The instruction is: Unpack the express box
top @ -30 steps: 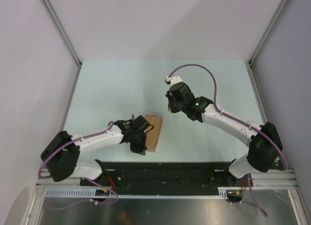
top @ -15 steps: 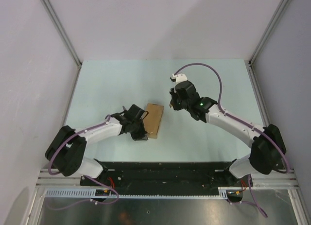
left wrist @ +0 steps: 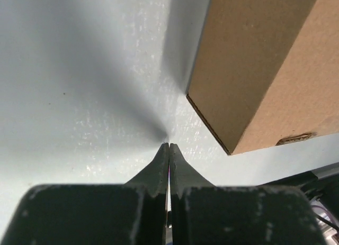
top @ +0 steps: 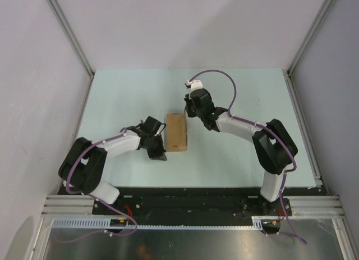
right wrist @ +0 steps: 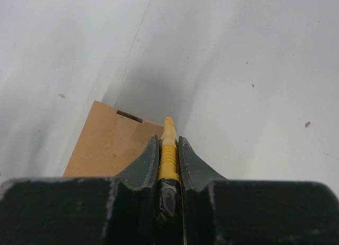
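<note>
The express box (top: pixel 176 132), a flat brown carton, lies closed on the pale table, long side running near to far. It also shows in the left wrist view (left wrist: pixel 254 70) and the right wrist view (right wrist: pixel 111 144). My left gripper (top: pixel 159 154) is shut and empty, its tips (left wrist: pixel 168 145) on the table just off the box's near left corner. My right gripper (top: pixel 188 110) is shut on the yellow-black utility knife (right wrist: pixel 169 147). The knife's yellow tip is at the box's far right corner.
The pale green table (top: pixel 241 153) is walled by grey panels on the left, back and right. A black rail (top: pixel 190 195) with the arm bases runs along the near edge.
The box has shifted farther from me and turned square to the table. My left gripper has come off the box to its left side. My right gripper has moved left with the knife to the box's far corner.
</note>
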Controlling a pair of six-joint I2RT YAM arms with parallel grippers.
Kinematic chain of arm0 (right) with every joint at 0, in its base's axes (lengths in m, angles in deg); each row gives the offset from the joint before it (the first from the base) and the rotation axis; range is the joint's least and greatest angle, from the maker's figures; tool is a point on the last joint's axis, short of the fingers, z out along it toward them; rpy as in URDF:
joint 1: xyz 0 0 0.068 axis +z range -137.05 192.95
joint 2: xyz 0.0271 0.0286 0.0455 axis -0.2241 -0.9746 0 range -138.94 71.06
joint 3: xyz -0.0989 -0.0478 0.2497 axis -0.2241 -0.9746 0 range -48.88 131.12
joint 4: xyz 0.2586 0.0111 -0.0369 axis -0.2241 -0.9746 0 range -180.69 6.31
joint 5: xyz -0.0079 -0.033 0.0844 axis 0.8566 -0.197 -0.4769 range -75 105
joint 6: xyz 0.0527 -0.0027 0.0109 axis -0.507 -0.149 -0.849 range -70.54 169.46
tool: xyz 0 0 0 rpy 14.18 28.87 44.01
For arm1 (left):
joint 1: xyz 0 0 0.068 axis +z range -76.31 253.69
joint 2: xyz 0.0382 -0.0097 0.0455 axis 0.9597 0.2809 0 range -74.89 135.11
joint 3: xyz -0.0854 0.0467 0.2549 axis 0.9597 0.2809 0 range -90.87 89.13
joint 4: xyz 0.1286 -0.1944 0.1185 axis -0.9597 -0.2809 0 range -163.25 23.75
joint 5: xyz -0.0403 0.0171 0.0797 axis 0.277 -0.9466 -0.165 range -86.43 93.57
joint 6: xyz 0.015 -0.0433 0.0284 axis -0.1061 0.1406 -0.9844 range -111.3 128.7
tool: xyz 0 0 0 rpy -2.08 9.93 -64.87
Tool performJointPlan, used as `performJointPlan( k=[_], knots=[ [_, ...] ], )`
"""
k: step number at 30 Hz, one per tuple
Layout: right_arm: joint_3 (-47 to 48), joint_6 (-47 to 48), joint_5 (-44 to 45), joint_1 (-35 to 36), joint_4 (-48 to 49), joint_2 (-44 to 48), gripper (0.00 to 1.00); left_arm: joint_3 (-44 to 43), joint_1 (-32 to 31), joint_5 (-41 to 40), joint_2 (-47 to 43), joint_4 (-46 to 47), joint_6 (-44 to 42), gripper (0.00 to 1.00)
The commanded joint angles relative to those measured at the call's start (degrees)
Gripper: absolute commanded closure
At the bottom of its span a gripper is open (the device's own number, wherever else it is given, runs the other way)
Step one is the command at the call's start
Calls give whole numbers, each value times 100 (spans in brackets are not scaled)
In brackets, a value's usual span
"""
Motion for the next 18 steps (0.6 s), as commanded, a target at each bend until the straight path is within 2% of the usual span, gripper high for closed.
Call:
performJointPlan(
  k=[1,7,10,18],
  knots=[
    [290,213,126,-28,257,6,100,-154,119,195,-91,99,-251,100],
    [290,354,275,-28,54,462,100,-198,128,291,-47,108,-41,100],
    [299,441,249,-19,307,631,100,-198,119,240,-117,108,118,100],
    [536,415,-252,-187,273,-71,100,-154,66,-102,-311,134,575,100]
  ],
)
